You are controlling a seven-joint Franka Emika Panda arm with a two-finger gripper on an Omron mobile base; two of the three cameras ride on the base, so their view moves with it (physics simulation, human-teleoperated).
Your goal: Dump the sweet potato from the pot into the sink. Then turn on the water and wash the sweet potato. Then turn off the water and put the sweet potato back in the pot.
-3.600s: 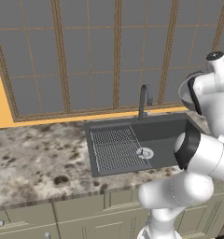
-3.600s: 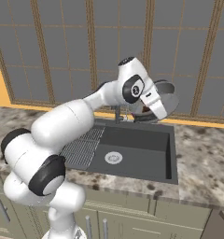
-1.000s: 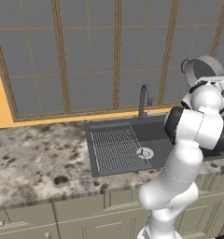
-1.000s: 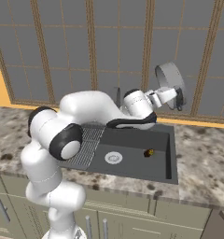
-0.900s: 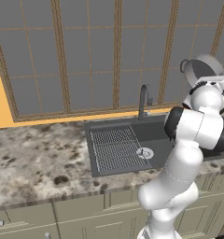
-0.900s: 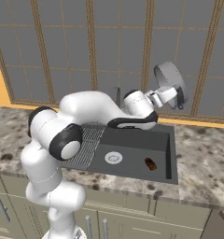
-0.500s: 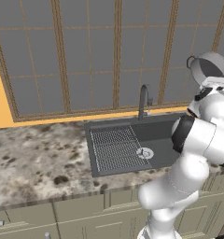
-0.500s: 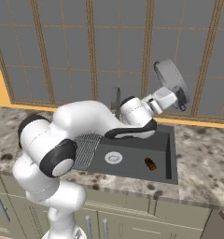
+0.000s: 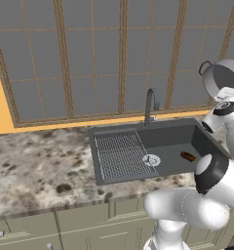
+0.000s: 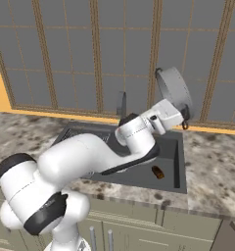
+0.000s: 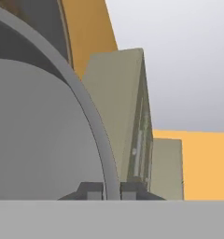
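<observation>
The grey pot (image 9: 221,78) is held high above the sink's right end, tipped on its side. My gripper (image 9: 227,93) is shut on its rim. From the right base view the pot (image 10: 174,93) hangs in my gripper (image 10: 180,113) with its mouth turned down toward the sink. In the hand view the pot's rim (image 11: 93,121) runs between my fingertips (image 11: 90,189), gripper (image 11: 111,191) shut on it. The sweet potato (image 9: 187,156) lies on the sink (image 9: 138,128) floor at the right, also seen as the sweet potato (image 10: 157,172) in the sink (image 10: 181,162).
The dark gooseneck faucet (image 9: 149,105) stands behind the basin, no water running; the faucet (image 10: 122,105) sits left of my forearm. A ribbed grid (image 9: 120,154) covers the sink's left part. Speckled stone counter (image 9: 36,161) flanks the basin, windows behind.
The sweet potato dropped and came to rest on the sink floor at the right. My arm shifted its elbow and carried the tipped pot slightly rightward, still gripped.
</observation>
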